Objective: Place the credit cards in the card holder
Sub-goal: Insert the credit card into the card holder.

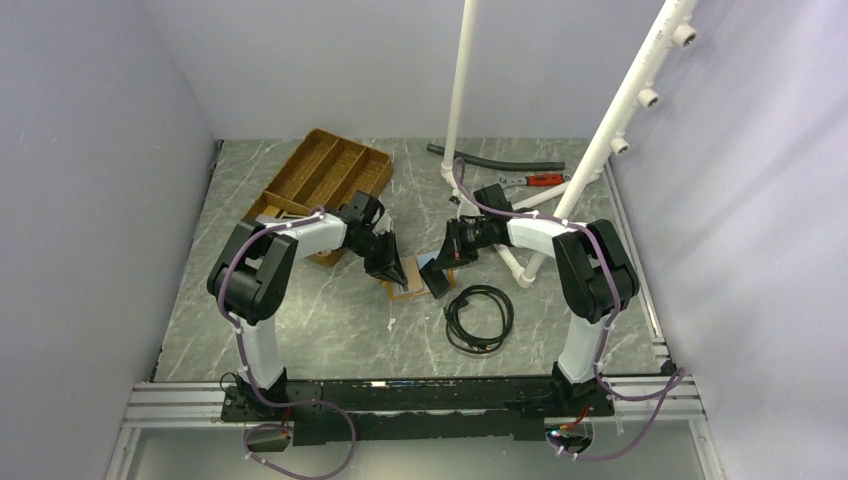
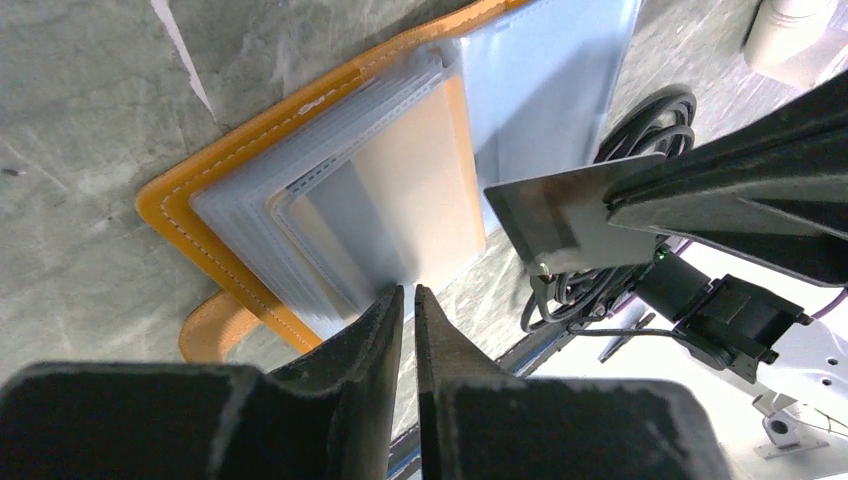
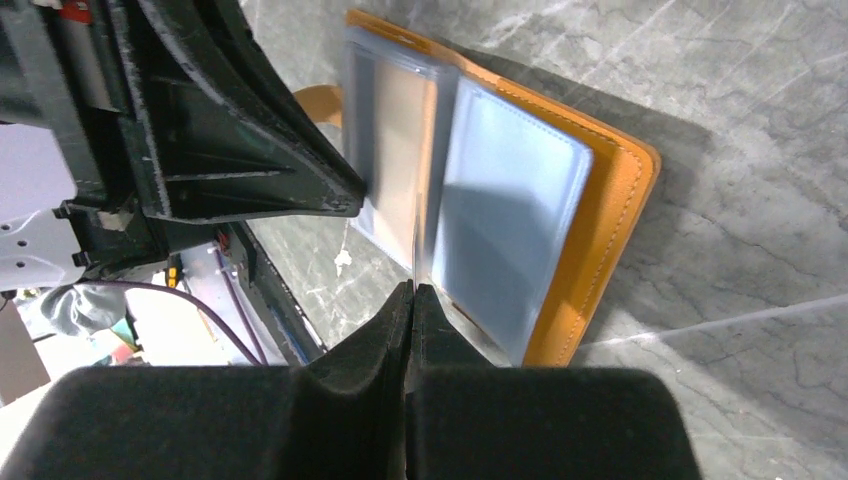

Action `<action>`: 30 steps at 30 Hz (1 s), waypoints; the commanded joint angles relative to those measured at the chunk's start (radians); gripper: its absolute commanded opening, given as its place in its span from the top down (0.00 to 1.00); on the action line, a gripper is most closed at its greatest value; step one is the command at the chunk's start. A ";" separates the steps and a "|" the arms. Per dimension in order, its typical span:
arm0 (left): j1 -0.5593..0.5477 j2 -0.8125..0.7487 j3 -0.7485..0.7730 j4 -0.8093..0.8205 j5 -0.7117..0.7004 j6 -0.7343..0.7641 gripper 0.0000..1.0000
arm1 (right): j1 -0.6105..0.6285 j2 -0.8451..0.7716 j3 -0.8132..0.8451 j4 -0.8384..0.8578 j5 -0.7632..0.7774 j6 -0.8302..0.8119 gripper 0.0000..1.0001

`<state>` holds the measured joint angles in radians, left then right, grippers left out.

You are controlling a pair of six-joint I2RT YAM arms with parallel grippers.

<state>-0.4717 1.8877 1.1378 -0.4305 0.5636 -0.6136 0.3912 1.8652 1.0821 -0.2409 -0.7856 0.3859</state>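
Observation:
The orange card holder (image 1: 405, 290) lies open on the table between both grippers, pale blue-grey pocket leaves (image 2: 370, 190) fanned upward. My left gripper (image 2: 408, 292) is nearly closed, its tips pinching the near edge of the leaves; the right wrist view shows its fingers (image 3: 250, 150) at the leaves' left edge. My right gripper (image 3: 412, 288) is shut on a dark grey credit card (image 2: 560, 215), seen edge-on (image 3: 416, 240) in its own view. The card hangs just above the card holder's right half (image 3: 520, 220), over the fold. No other credit cards show.
A brown wooden compartment tray (image 1: 325, 175) stands behind the left arm. A coiled black cable (image 1: 480, 318) lies just right of the card holder. White pipe posts (image 1: 600, 150), a black hose (image 1: 495, 160) and a red-handled tool (image 1: 535, 181) are at the back right.

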 commanded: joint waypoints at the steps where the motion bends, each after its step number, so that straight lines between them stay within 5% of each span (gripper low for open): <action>1: 0.016 0.016 -0.043 -0.029 -0.096 0.041 0.82 | -0.004 -0.058 -0.001 0.042 -0.020 0.004 1.00; 30: 0.018 0.001 -0.069 -0.005 -0.080 0.031 0.83 | 0.014 0.093 0.063 0.039 -0.028 0.013 1.00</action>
<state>-0.4587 1.8858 1.1130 -0.3943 0.5968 -0.6170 0.3950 1.9244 1.1019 -0.2176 -0.8112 0.4023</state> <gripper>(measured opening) 0.172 0.007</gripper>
